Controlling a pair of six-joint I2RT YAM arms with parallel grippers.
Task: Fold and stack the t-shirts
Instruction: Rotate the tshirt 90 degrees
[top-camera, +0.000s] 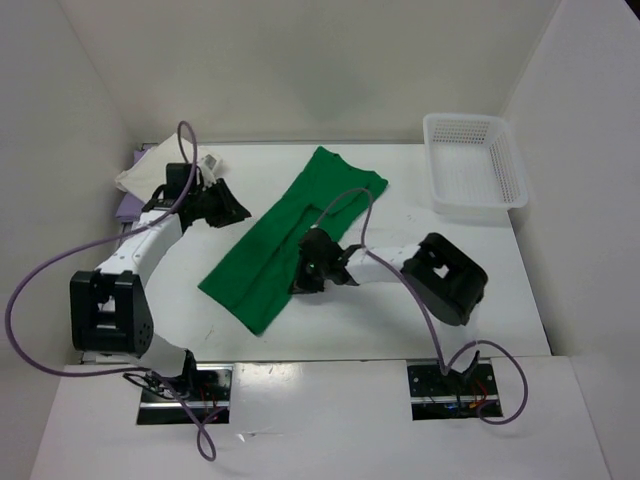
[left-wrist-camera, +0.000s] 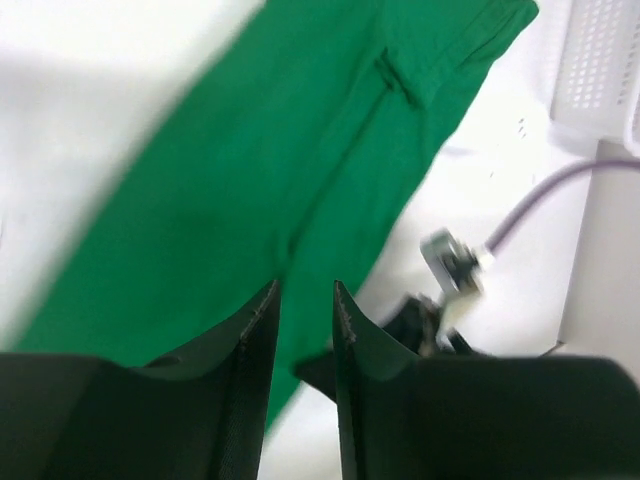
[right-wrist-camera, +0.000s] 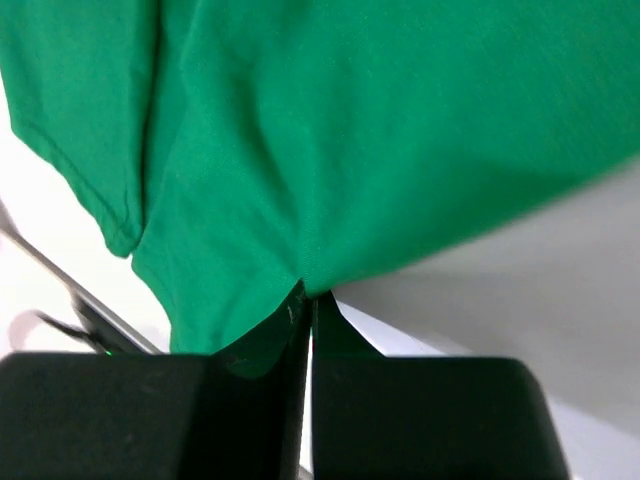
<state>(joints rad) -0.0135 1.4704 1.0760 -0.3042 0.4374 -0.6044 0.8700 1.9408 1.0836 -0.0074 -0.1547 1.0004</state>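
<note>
Right claw (right-wrist-camera: 306, 300) is clamped on the cloth's right-hand edge. Across the bench (top-camera: 420, 310) the green t-shirt (top-camera: 262, 262) lies as a long diagonal strip. The left claw (left-wrist-camera: 303, 300) hovers just beside it, slightly parted and empty. This fold likely goes best if both claws pinch edges, lift low and carry evenly.

White arms (top-camera: 140, 245) with black joints (top-camera: 110, 310), black-fingered left pincer (left-wrist-camera: 305, 292), purple cables (top-camera: 12, 318).

Bright even light, soft shadows, blurred wrist views
</note>
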